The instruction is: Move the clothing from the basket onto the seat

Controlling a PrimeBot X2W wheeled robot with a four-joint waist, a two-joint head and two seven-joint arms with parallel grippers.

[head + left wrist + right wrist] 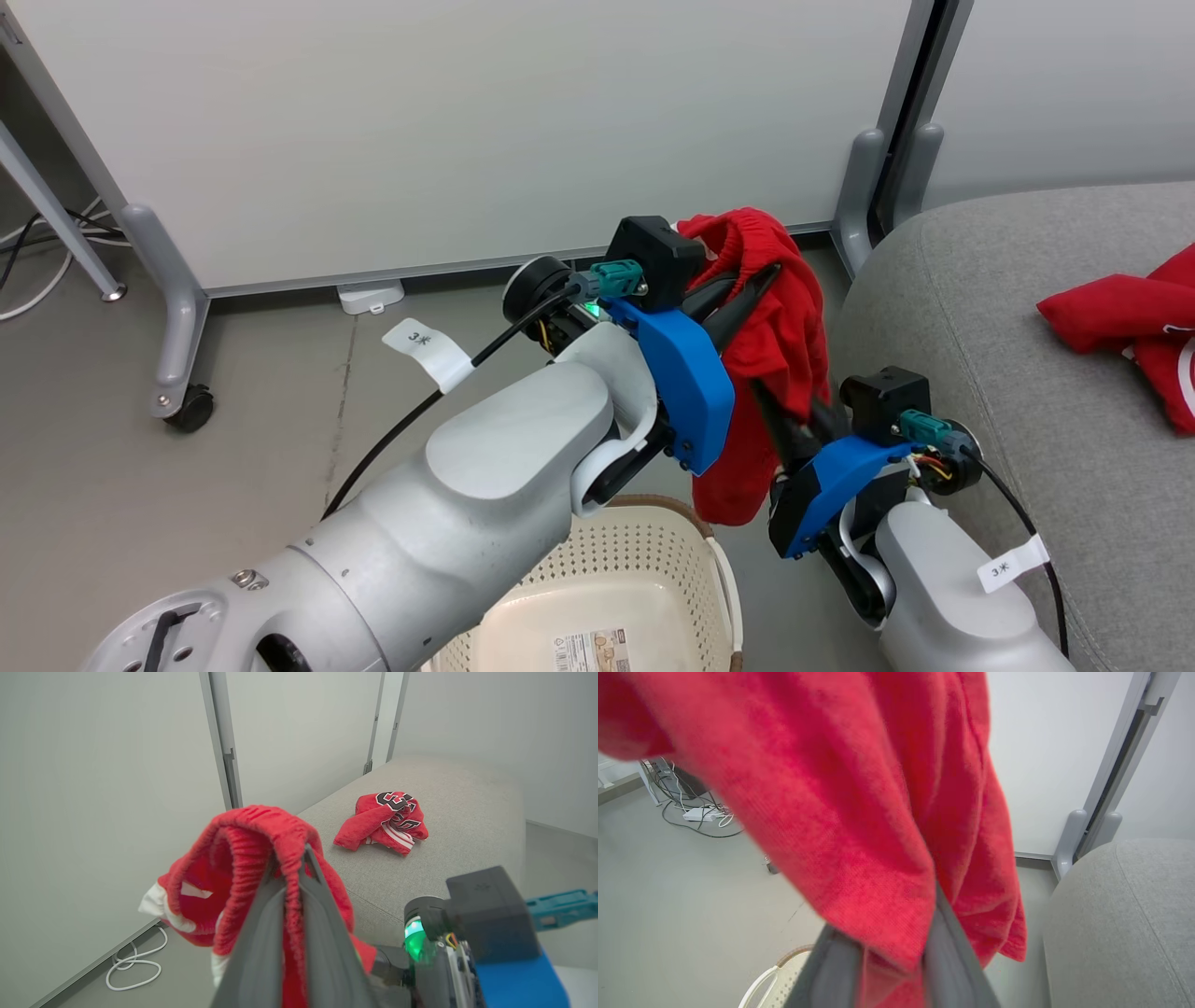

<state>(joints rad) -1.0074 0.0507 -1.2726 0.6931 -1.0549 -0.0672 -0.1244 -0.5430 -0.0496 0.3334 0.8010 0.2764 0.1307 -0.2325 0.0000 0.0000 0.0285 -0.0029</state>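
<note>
Pinching the red shorts [780, 327], the left gripper [758, 278] clamps the waistband and the right gripper [786, 422] a lower fold (both over the basket [644, 560] rim), just beside the sofa [1008, 392] edge. The jersey [1120, 313] lies on the open seat. Cable tags [425, 347] read "3".

Red shorts [261, 826] with white trim — red jersey [387, 816] with black-and-white numbers; grey sofa [467, 812], cream perforated basket [644, 551] — brown rim.
</note>
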